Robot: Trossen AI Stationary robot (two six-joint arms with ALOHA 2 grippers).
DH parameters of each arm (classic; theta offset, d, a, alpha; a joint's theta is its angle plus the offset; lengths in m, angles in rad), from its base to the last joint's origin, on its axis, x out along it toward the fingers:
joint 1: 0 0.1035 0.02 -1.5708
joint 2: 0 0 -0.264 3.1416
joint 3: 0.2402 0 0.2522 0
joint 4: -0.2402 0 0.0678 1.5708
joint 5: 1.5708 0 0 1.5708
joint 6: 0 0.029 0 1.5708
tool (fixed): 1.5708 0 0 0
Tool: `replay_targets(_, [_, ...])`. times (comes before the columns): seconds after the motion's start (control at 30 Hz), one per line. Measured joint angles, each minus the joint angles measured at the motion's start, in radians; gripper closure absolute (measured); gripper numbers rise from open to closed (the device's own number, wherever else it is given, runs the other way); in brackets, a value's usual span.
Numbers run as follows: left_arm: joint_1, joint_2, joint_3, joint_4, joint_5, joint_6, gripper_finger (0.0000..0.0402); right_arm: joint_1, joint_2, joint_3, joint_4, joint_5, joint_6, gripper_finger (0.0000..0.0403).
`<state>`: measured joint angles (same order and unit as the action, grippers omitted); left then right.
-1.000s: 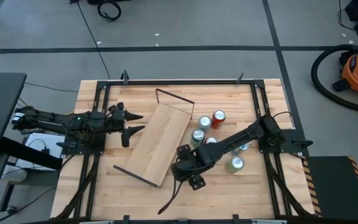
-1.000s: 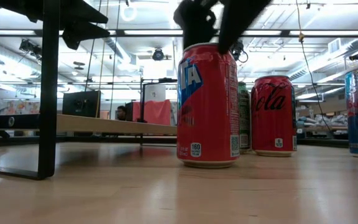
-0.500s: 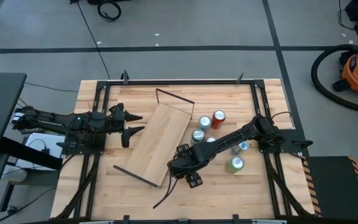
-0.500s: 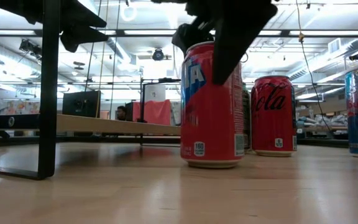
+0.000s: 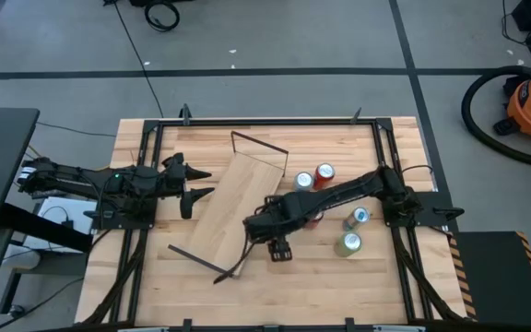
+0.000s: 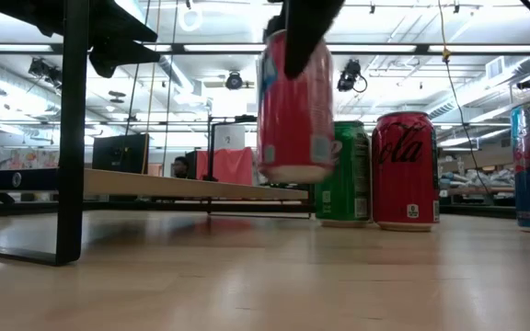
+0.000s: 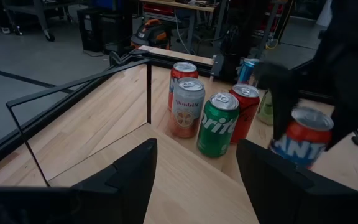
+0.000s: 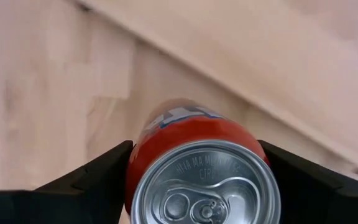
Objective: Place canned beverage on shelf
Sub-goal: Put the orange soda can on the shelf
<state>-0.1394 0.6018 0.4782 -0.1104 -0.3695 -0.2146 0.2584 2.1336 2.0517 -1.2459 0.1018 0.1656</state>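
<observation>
My right gripper (image 5: 265, 224) is shut on a red and blue soda can (image 6: 294, 106) and holds it above the table beside the shelf's near right edge. The shelf (image 5: 233, 201) is a long light-wood plank that lies slantwise on the tabletop, with dark wire brackets at its far end (image 5: 258, 148) and near end (image 5: 196, 263). My left gripper (image 5: 196, 189) is open and empty at the shelf's left side. My right gripper pinches the can's upper wall (image 8: 143, 144) between its two fingers (image 8: 86, 186), one on each side just below the top rim. The fingers come from above, pointing down. The can hangs upright, lifted clear of the table.
Several other cans stand right of the shelf: a green one (image 6: 343, 173), a red one (image 6: 403, 170), a pale one (image 7: 186, 109), a blue one (image 5: 359, 216) and a light green one (image 5: 348, 243). A black frame runs along the table's edges (image 5: 265, 121).
My right gripper has lifted the red can off the tabletop and carried it toward the table's left and far side, closer to the shelf. The can has stayed upright, and a green can behind it now shows.
</observation>
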Motion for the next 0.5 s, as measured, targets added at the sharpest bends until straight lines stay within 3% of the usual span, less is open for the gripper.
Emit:
replay_targets(0.2, [0.000,0.000,0.000,0.002,0.000,-0.004,0.0170,-0.082,0.000,0.066,-0.005,0.088,0.010,0.0080])
replay_targets(0.5, [0.000,0.000,0.000,0.001,0.000,-0.007,0.0170,-0.229,0.002,0.066,0.008,0.092,0.150,0.0080])
